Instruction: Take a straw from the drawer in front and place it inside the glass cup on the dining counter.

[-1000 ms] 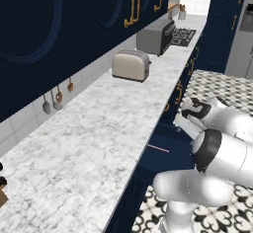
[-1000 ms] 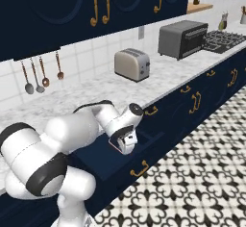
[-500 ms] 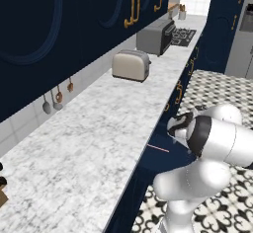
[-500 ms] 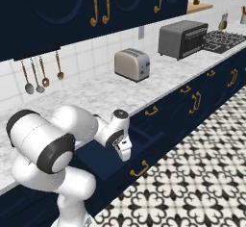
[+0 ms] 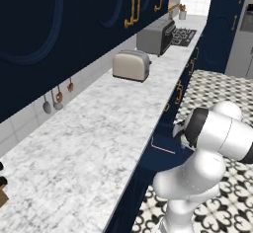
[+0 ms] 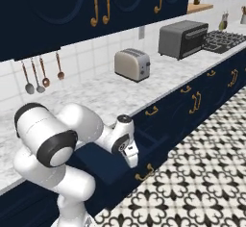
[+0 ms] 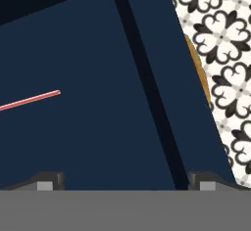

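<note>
Drawer (image 6: 113, 166) is pulled out under the bench (image 5: 84, 148) so the straw (image 7: 29, 99) can be reached. Straw lies flat on drawer floor, at 9 o'clock in hand view. Gripper (image 7: 122, 178) is at the drawer's front panel, jaws wide, nothing gripped, pushing the drawer further open.

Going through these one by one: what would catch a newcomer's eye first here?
The white arm bent low over the open drawer below the marble worktop, its gripper open above the drawer's inside. In the hand view, a thin red-pink straw lies on the dark drawer floor. A toaster stands farther along the worktop.
</note>
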### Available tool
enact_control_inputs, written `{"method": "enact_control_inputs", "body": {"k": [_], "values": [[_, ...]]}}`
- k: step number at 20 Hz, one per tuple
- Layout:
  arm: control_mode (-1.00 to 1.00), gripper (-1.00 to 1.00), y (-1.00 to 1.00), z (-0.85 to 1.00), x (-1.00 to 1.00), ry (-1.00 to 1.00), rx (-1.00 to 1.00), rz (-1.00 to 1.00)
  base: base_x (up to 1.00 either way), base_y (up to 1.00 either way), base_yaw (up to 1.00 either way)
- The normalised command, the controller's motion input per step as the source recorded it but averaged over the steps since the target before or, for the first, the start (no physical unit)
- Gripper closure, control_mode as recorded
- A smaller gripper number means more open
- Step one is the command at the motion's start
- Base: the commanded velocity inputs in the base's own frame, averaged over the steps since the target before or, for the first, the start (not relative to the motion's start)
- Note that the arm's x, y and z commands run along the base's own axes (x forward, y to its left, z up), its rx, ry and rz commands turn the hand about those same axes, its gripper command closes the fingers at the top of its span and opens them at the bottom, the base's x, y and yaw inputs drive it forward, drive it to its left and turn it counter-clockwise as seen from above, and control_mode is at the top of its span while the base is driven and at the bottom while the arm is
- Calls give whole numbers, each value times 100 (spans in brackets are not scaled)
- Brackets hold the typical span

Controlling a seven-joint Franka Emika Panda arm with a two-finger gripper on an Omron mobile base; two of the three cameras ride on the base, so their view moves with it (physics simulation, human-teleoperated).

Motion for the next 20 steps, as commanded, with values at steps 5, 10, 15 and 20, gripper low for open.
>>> {"method": "enact_control_inputs", "body": {"k": [5,10,15,20], "values": [[-100,-100,-85,-14,-37,0,-1,4,0,0,0],[-100,-100,-92,-9,-59,0,0,5,0,0,0],[-100,-100,-75,-5,-58,0,0,2,0,0,0],[-100,-100,10,26,-1,0,0,2,0,0,0]]}}
